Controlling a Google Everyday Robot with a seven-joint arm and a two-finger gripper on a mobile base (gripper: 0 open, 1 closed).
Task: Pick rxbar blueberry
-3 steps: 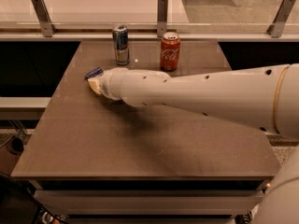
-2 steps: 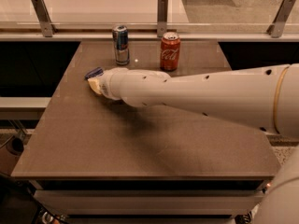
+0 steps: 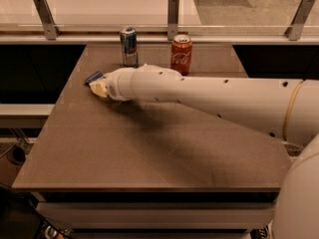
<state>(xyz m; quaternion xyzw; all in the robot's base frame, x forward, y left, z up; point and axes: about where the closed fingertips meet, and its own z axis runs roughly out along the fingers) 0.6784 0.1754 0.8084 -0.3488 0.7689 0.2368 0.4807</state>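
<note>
The rxbar blueberry [image 3: 93, 77] is a small dark navy bar lying on the brown table [image 3: 149, 153] at its left side. Only its far corner shows past the gripper. My white arm [image 3: 209, 96] reaches in from the right across the table. The gripper [image 3: 98, 87] is at the arm's left end, right at the bar and over most of it, low to the table top. The arm hides how the gripper sits on the bar.
A blue-and-silver slim can [image 3: 128, 46] and a red cola can [image 3: 181, 54] stand upright at the table's back edge, just behind the arm. A glass rail with metal posts [image 3: 173, 11] runs behind the table. The table's left edge is close to the bar.
</note>
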